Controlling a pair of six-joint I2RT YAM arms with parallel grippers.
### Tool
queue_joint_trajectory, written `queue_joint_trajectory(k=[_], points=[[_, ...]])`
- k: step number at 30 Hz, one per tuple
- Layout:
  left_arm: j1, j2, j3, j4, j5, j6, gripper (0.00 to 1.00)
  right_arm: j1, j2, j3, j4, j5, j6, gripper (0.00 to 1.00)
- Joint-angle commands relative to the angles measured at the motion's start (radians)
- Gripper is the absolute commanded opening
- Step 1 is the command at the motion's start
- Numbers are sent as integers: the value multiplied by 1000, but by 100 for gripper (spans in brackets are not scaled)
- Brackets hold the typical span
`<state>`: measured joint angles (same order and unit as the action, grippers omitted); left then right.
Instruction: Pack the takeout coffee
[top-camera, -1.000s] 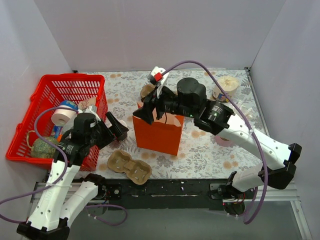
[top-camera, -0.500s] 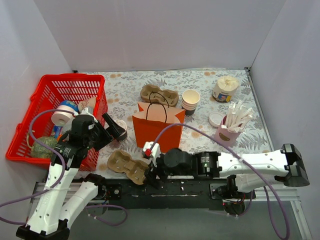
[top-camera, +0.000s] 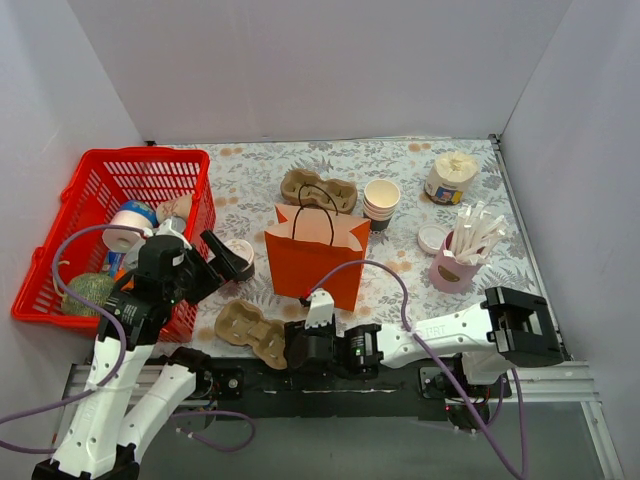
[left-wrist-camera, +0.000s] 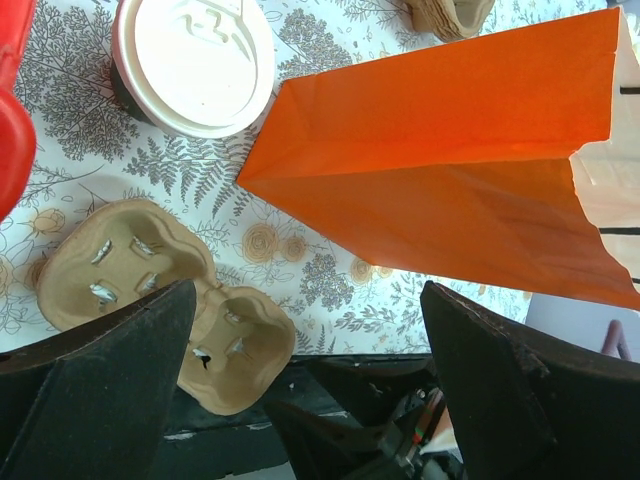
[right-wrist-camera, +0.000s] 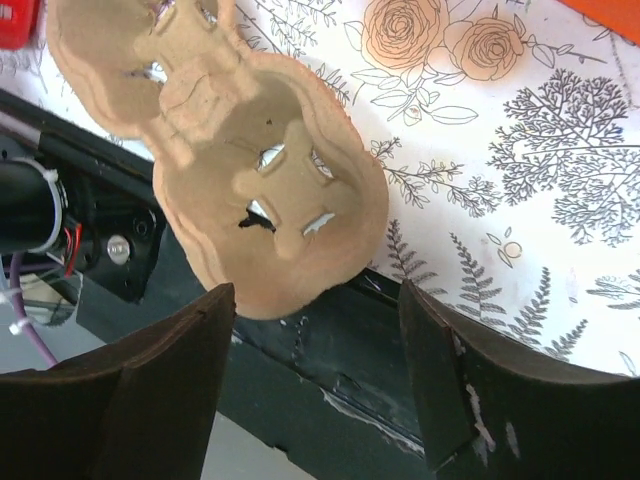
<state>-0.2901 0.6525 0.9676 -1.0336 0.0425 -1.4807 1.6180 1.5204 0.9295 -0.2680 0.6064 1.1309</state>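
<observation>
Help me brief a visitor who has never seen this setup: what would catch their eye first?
The orange paper bag stands upright mid-table. A red basket sits at the left edge. The right gripper, open, points at a cardboard cup carrier at the near edge.

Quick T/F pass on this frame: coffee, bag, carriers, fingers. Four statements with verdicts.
1. The lidded coffee is inside the orange bag. False: it stands on the table, left of the bag.
2. The bag stands upright with its mouth open. True.
3. Only one cardboard carrier is out. False: a near carrier lies at the table's front edge and a far carrier lies behind the bag.
4. The left fingers and right fingers are apart, holding nothing. True.
</observation>
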Motion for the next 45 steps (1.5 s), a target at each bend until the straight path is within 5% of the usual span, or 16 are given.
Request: queue_joint_trajectory(k=[1, 17, 32, 38, 39, 40, 45], points=[[12, -16, -29, -77, -27, -3, 98, -23, 61, 38, 73, 32, 135, 69], [12, -27, -46, -65, -13, 25, 98, -89, 90, -64, 145, -71, 259, 33], [12, -27, -55, -60, -9, 25, 98, -116, 124, -109, 291, -148, 323, 38], [12, -19, -56, -59, -7, 28, 98, -116, 132, -110, 322, -154, 342, 21], [14, -19, -56, -57, -6, 31, 98, -116, 124, -110, 320, -149, 343, 5], [12, -19, -53, -57, -4, 31, 98, -116, 120, -109, 299, -145, 349, 1], [14, -24, -35, -59, 5, 37, 98, -116, 67, -115, 271, -142, 348, 1]])
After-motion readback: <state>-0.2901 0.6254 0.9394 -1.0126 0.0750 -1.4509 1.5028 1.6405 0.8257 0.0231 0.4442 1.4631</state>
